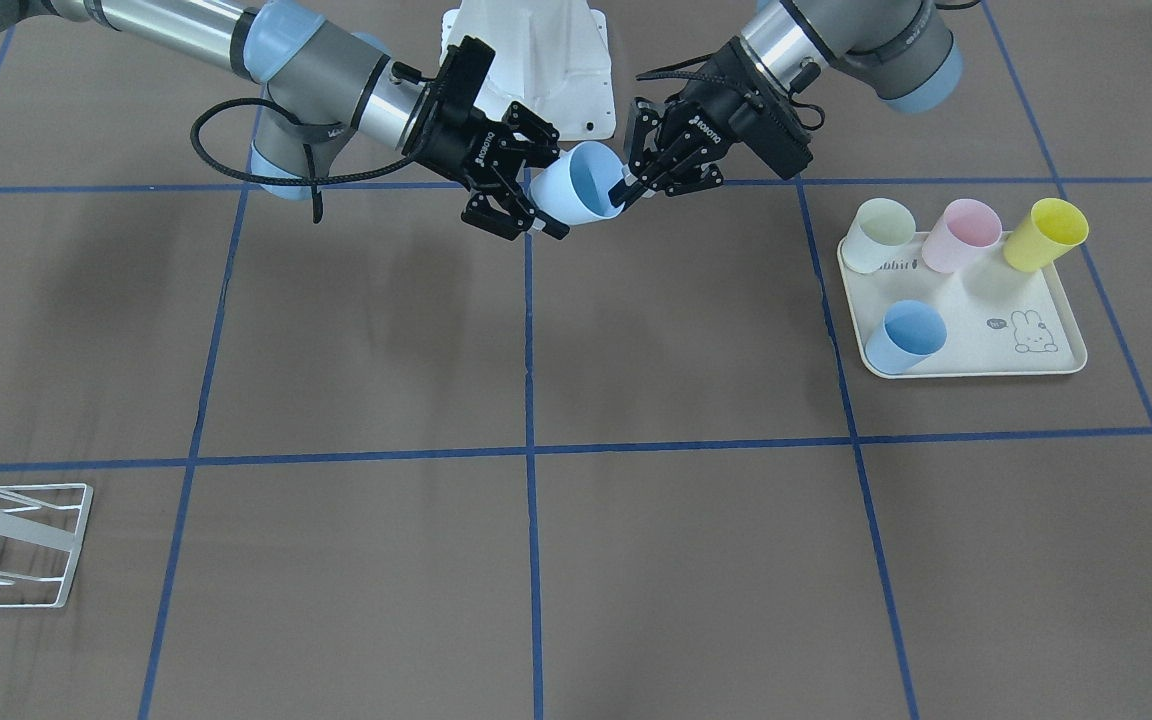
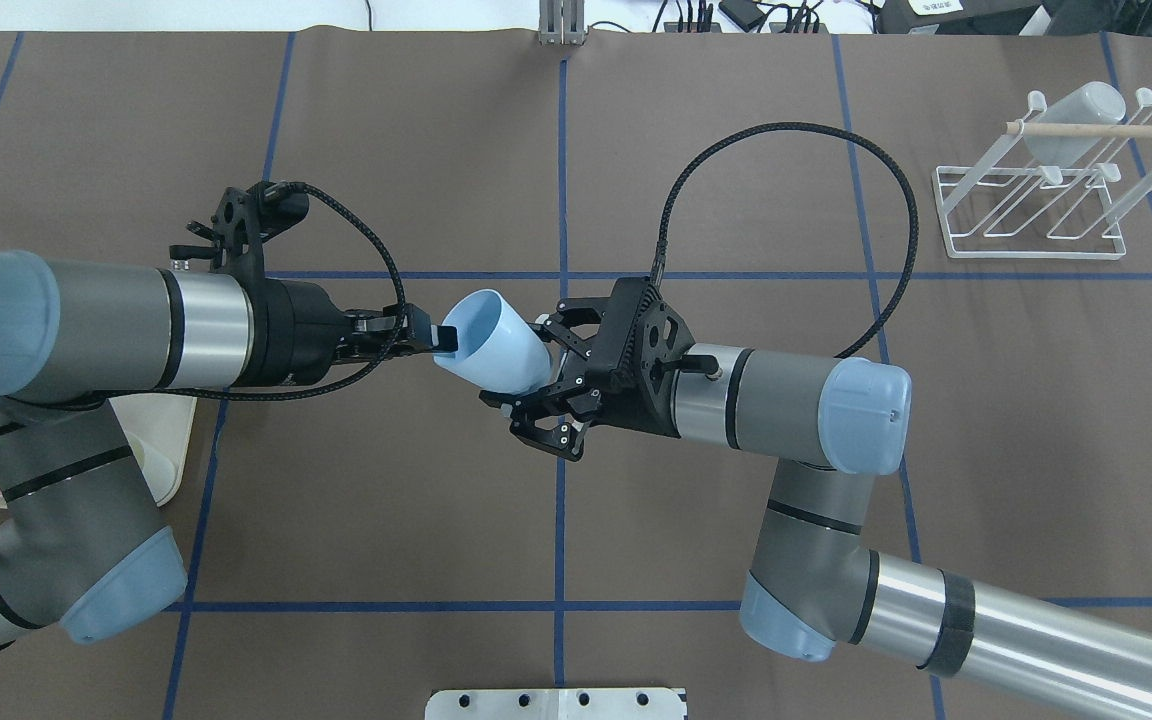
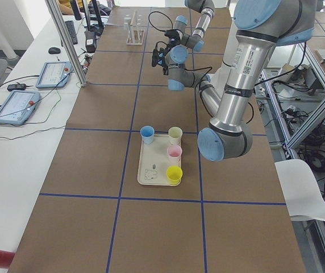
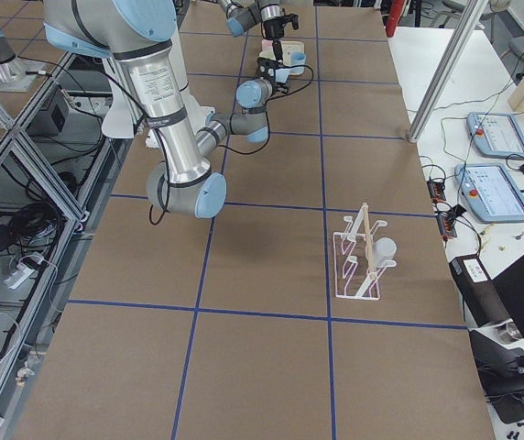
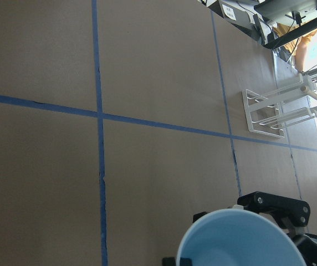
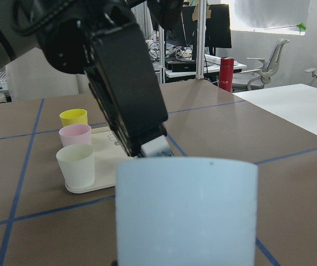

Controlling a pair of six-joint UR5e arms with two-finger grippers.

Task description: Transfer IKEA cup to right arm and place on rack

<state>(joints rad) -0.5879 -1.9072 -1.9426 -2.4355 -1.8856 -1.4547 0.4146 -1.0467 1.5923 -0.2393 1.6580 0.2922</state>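
Bare brown bench (image 2: 736, 170) is lying open between the centre and the rack (image 2: 1031, 215) at the far right corner. A grey cup (image 2: 1076, 118) is sitting on one of its prongs; the others are standing free. The right arm's cable (image 2: 796, 125) is looping over that path, at a height hard to judge. The left tool (image 2: 444, 341), the light blue cup (image 2: 491, 345) and the right tool (image 2: 528, 378) are crowding the centre.

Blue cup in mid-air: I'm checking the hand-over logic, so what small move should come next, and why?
Probably close the right hand on the blue cup. Its fingers straddle the cup's base end, apparently open, while the left hand pinches the rim, so the left should let go only after that.
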